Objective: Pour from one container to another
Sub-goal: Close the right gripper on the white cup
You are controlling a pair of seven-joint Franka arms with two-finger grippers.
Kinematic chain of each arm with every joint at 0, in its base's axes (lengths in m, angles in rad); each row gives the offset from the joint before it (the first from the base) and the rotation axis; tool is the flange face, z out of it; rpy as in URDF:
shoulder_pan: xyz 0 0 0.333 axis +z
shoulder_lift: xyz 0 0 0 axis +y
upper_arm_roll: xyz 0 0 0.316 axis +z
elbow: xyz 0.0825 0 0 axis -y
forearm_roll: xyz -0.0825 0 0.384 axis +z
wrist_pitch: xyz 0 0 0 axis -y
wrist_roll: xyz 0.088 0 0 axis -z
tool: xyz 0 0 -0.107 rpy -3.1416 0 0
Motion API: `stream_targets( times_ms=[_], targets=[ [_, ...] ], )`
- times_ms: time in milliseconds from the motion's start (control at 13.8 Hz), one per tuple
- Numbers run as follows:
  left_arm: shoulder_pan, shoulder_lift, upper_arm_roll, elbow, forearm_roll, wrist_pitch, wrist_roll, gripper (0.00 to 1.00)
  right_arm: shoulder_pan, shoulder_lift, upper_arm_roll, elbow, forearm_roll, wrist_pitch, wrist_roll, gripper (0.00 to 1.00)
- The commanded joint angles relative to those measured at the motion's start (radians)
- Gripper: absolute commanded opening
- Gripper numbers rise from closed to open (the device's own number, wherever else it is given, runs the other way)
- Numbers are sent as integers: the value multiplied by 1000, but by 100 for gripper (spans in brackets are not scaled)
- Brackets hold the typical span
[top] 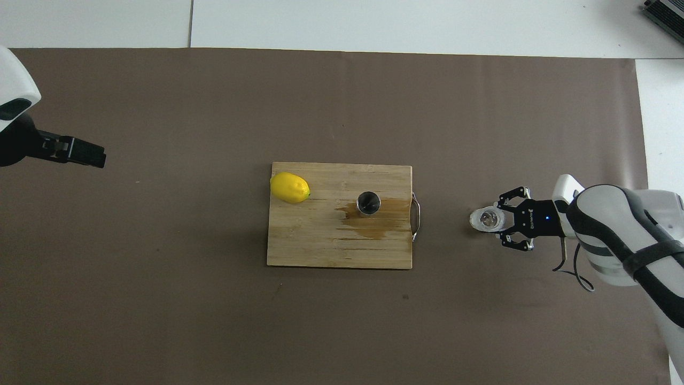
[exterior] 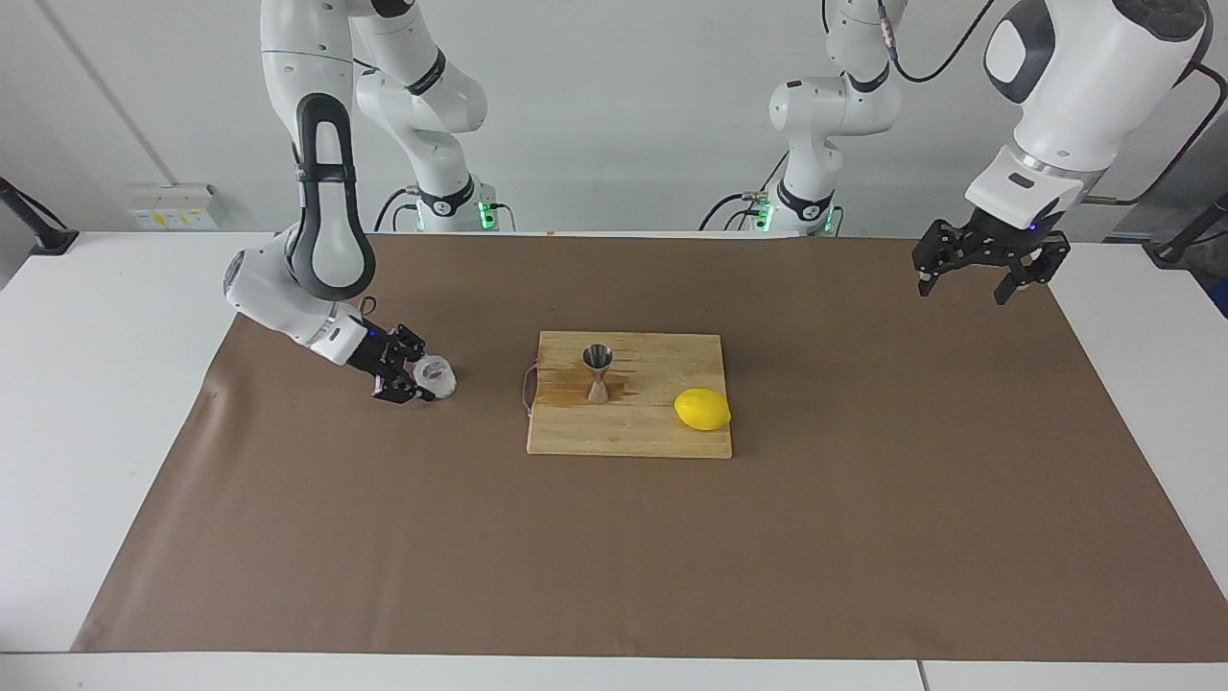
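The right end effector (exterior: 414, 382) is closed on the small clear ribbed cup (exterior: 436, 374), at 3 o'clock from the shiny steel hourglass jigger (exterior: 598, 372). The left end effector (exterior: 990, 266) waits fully open, holding nothing.
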Motion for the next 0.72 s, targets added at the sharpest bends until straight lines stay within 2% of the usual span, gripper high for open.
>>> stream_targets(
  times_ms=[0, 145, 435, 652],
  targets=[
    [8, -26, -4, -25, -10, 8, -7, 100, 0, 2, 8, -12, 62, 5, -38, 46],
    [8, -26, -4, -25, -10, 8, -7, 100, 2, 2, 8, -12, 62, 5, -36, 46],
    [7, -26, -4, -25, -10, 7, -7, 100, 10, -12, 8, -4, 62, -11, -7, 38],
    [8, -26, -4, -25, -10, 7, -7, 100, 25, -21, 8, -6, 62, -2, 11, 39]
  ],
)
